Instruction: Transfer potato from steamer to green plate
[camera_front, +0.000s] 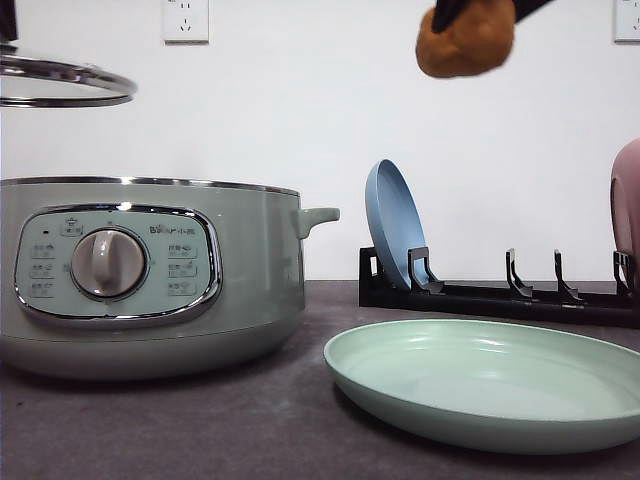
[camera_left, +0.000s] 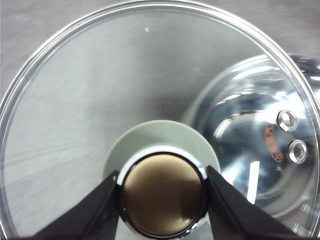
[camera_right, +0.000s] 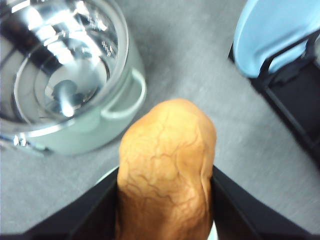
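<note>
In the front view, the potato (camera_front: 465, 42) is held high by the right pincer (camera_front: 474, 10), above the green plate (camera_front: 490, 385); the steamer (camera_front: 150, 275) sits apart, lower left. In the left wrist view, the lid knob (camera_left: 163, 194) is clamped by the left pincer (camera_left: 163, 197). In the right wrist view, the potato (camera_right: 167, 167) is gripped between both fingers (camera_right: 235, 205).

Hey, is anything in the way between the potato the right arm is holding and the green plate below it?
Nothing visible. The potato hangs in the right gripper high above the table, and the green plate lies bare below it. The steamer stands off to the left, and the blue plate sits in the rack behind.
</note>
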